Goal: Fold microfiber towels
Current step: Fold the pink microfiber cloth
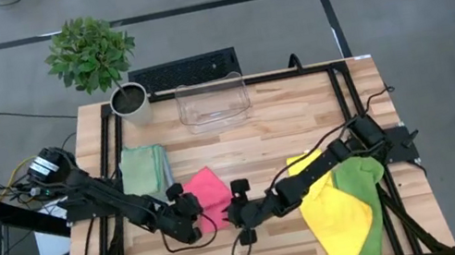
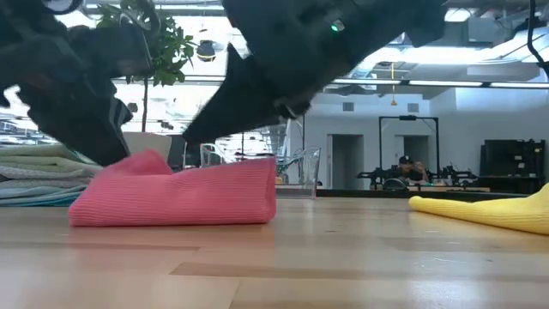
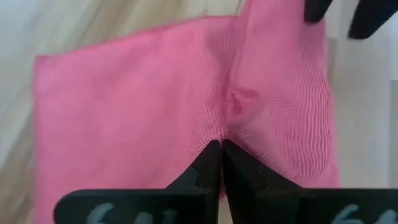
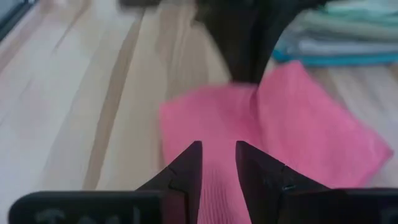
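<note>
The pink towel point(image 1: 207, 188) is laid mid-surface point(image 1: 267, 139). It is pinched by the left pincer point(image 3: 221, 144), fingers together; the right pincer point(image 4: 217, 149) is held slightly apart over its edge.

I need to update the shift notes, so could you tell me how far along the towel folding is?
Done: a stack of folded towels sits at the table's left. In hand: the pink towel, partly folded, pinched by the shut left gripper, with the right gripper open at its edge. Left: the yellow towel and lime green towel, lying unfolded on the right.
</note>
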